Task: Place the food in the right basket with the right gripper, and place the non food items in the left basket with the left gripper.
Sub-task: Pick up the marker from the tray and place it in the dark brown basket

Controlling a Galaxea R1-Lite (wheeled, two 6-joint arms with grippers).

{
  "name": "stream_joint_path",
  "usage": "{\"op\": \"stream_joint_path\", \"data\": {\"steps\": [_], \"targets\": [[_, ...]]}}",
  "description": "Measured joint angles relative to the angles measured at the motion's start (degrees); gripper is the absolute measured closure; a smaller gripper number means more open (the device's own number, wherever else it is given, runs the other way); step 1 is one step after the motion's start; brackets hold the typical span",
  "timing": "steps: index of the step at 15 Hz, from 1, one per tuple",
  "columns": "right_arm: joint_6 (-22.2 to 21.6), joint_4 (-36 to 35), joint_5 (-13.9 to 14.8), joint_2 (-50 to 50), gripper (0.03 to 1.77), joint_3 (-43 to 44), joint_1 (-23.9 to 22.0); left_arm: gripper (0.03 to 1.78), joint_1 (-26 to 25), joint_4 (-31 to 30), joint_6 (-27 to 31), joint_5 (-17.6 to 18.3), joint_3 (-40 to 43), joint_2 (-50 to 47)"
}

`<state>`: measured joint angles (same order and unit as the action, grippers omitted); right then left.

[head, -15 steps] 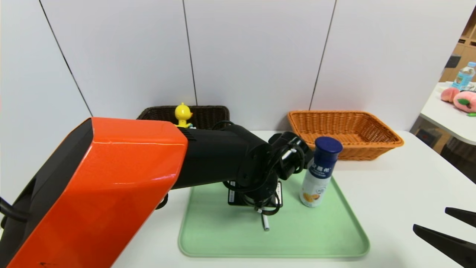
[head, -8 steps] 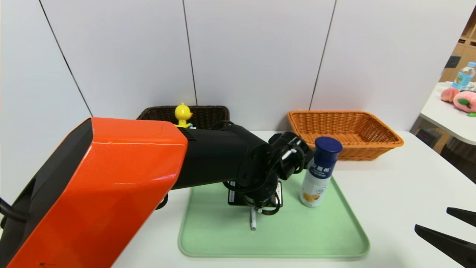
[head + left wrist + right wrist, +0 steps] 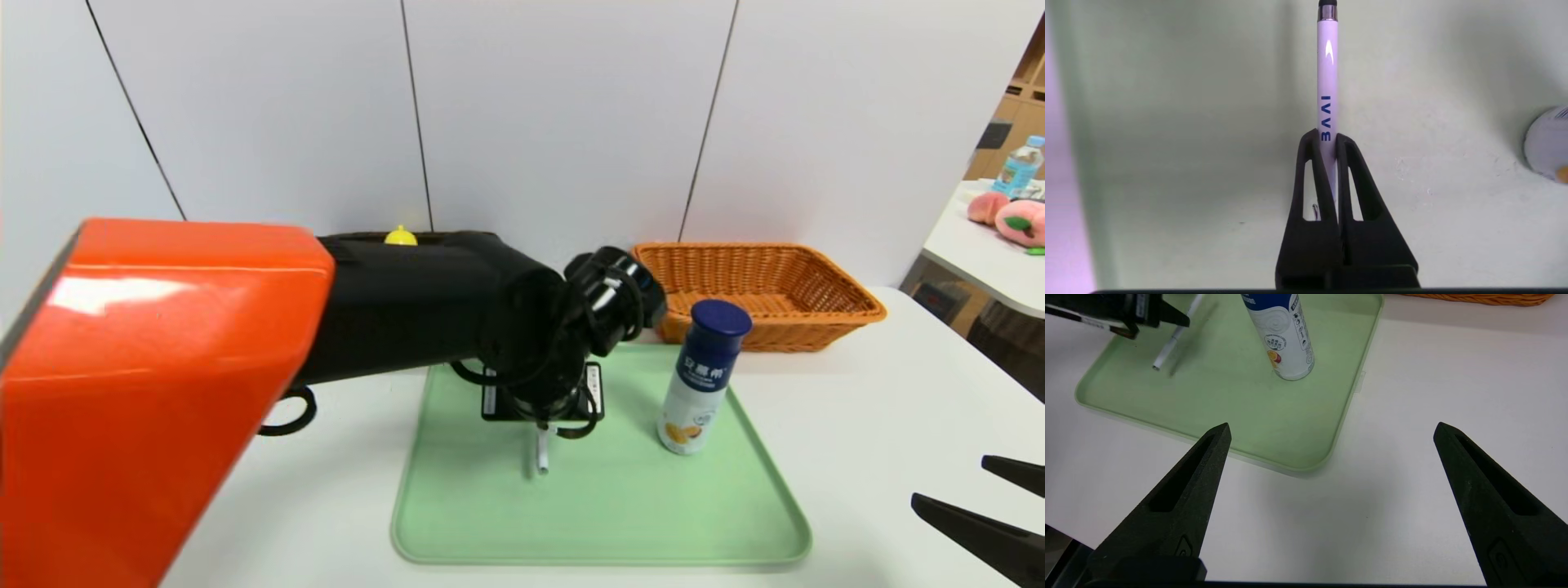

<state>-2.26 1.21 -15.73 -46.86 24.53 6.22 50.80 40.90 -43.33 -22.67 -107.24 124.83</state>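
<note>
One non-food item now off the green tray (image 3: 735, 523): white pen (image 3: 1327, 73) pinched between the closed fingers of the left gripper (image 3: 1327, 141), lifted clear of the mat where a second ago it lay flat under half-open jaws; hangs roughly level over the tray's middle. Next, by judgement, a carry to the dark left basket behind the arm, mostly hidden; yogurt bottle (image 3: 704, 377) upright on the tray, right gripper (image 3: 1331, 433) parked wide open, holding nothing.
</note>
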Motion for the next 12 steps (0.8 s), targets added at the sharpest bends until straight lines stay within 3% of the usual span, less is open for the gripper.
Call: {"op": "stream_joint_path", "data": {"steps": [5,9,12], "targets": [[-0.2,0.1,0.0,0.3,0.09,0.0,0.0,1.75,-4.1,1.8,6.1,-0.2,0.0,-9.9],[-1.6,0.2,0.0,0.8,0.09,-0.1,0.0,1.75,-11.4,1.3,23.1,0.4,-0.2,-16.3],[-1.5,0.2,-0.1,1.3,0.09,-0.2,0.0,1.75,-17.0,1.2,35.2,4.3,-0.7,-17.8]]}}
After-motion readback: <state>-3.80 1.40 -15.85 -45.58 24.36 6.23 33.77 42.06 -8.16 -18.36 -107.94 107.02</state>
